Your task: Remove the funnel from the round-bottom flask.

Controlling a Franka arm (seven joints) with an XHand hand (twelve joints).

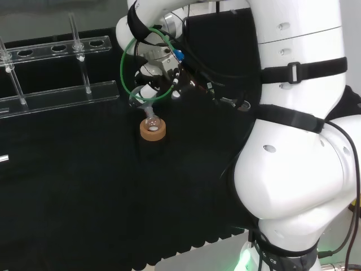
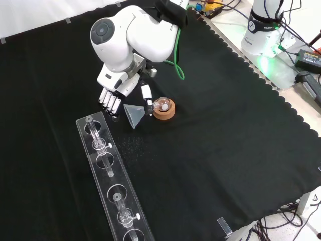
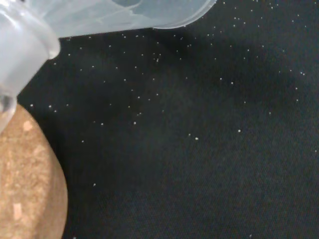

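Front view is showing the black cloth [image 2: 225, 150] lying matte and speckled, with a long clear rack [image 2: 113, 186] standing well below-left of the cork ring [image 2: 164, 110]. Beside that ring the black-and-white hand [image 2: 115, 95] is hanging, most fingers straight, one finger touching the clear conical funnel [image 2: 134, 115], which is tilting in the round glass flask [image 2: 161, 104] sitting on the ring

Matt black cloth [image 2: 225, 130]; rough cork stand [image 2: 165, 111]; glossy glass flask [image 2: 161, 104]; funnel [image 2: 134, 115] seemingly translucent plastic.

Funnel [image 2: 135, 115] in flask [image 2: 161, 105] on cork ring [image 2: 165, 112], hand [image 2: 111, 98] above
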